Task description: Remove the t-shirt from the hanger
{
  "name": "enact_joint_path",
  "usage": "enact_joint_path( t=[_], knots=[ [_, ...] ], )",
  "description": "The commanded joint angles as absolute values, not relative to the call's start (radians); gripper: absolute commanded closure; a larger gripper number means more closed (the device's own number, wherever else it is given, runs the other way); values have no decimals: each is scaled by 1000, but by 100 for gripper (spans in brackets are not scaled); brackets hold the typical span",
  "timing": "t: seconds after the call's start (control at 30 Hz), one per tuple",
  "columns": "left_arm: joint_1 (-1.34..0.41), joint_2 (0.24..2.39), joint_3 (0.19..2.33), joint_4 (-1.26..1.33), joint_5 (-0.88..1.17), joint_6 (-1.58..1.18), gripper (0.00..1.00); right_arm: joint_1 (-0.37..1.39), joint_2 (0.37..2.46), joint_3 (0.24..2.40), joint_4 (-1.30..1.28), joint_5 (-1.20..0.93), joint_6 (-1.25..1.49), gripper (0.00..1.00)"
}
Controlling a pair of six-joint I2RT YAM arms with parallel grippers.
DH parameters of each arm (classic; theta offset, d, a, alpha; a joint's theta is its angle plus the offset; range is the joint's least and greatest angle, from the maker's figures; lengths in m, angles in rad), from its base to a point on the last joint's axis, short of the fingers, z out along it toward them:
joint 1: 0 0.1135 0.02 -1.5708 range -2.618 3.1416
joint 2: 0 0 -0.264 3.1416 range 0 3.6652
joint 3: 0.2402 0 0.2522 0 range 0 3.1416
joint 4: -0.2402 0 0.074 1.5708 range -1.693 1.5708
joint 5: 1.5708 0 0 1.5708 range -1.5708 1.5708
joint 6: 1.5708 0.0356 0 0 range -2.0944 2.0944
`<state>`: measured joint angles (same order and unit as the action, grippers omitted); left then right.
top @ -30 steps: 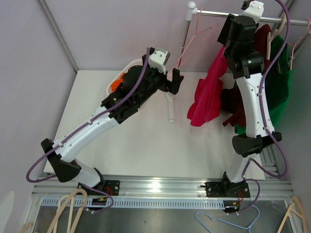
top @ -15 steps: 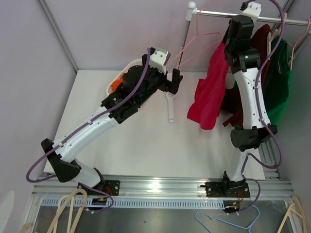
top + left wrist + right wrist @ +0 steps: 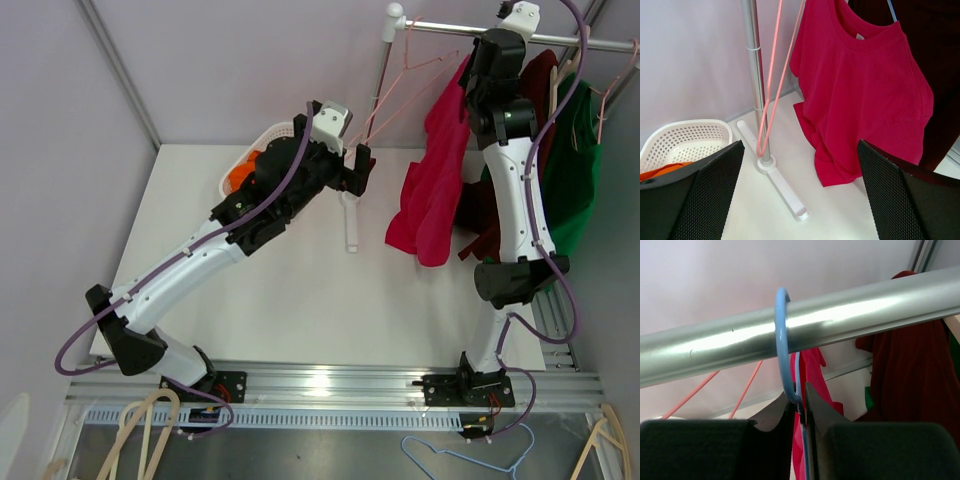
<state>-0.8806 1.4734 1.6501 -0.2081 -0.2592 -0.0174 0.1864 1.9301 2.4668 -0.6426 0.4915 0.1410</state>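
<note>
The crimson fabric t-shirt (image 3: 865, 90) is hung from the silver metal rail (image 3: 865, 315) on a thin blue wire hanger (image 3: 781, 340), whose hook is clamped by the right claw (image 3: 800, 400), the left claw (image 3: 360, 168) held wide apart, so unhooking by an upward lift is judged due next.

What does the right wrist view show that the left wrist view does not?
Only right wrist: the blue hanger hooked over the silver rail, the right gripper pinching its neck. Only left wrist: the white basket, the rack's pole and foot, the red t-shirt's full front. Both: the red t-shirt and a pink hanger.
</note>
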Motion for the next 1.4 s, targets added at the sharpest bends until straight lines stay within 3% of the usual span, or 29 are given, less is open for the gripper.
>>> enact_joint_path(
  t=[0.0,0.1,0.13,0.17,0.23,0.83,1.03,1.2,1.37],
  knots=[
    [-888,1451,1647,-181,-270,-3,1,179,1947,2500,-621,477,135,83],
    [-890,1450,1643,-181,-271,-2,0,179,1948,2499,-620,476,133,80],
    [-890,1450,1643,-179,-272,-3,1,179,1948,2499,-617,477,132,83],
    [-890,1450,1640,-178,-272,-3,0,179,1950,2500,-617,477,133,97],
    [-890,1448,1641,-179,-273,-3,0,178,1950,2500,-615,482,133,100],
    [-920,1436,1641,-144,-290,63,1,221,1807,2508,-560,442,45,100],
    [-985,1359,1530,-20,-313,116,1,297,1688,2425,-561,528,9,100],
    [-1100,1309,1477,38,-374,201,0,344,1586,2269,-575,623,58,100],
    [-1310,1201,1295,159,-426,296,1,414,1484,2146,-623,791,182,100]
  ],
)
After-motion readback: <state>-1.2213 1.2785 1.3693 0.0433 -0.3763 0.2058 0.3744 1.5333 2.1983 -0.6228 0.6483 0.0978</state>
